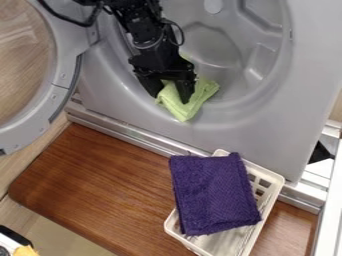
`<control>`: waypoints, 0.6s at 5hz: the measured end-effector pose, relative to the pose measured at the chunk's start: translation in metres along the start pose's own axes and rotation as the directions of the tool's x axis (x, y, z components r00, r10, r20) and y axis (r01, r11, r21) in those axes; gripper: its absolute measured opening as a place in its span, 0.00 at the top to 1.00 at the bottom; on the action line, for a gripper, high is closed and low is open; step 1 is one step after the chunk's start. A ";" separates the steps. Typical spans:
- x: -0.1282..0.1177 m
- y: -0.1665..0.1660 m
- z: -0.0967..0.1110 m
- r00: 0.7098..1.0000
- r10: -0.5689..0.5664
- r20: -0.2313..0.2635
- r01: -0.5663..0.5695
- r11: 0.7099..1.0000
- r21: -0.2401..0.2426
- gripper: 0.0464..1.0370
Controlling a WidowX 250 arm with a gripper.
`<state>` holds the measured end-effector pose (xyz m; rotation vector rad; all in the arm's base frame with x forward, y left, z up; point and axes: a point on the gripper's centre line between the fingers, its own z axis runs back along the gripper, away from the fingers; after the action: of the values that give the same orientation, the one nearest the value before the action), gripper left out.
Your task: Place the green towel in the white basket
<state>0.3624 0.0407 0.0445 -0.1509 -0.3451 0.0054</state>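
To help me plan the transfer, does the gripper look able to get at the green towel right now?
Probably yes: the gripper is right at the green towel in the grey round opening, with nothing visibly between them.

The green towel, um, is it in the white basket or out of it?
Out: the green towel is at the gray machine's round opening, under the hand, apart from the white basket below.

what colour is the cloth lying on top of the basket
Dark purple, seen in the camera view.
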 end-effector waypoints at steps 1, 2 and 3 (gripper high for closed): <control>0.003 0.001 0.000 1.000 0.004 0.017 -0.004 1.000 0.007 0.37; -0.005 -0.002 -0.002 1.000 0.018 0.023 -0.017 1.000 -0.004 0.67; -0.009 -0.009 0.010 0.999 0.014 0.043 -0.013 1.000 -0.026 0.86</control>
<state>0.3503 0.0332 0.0524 -0.1785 -0.3876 0.0180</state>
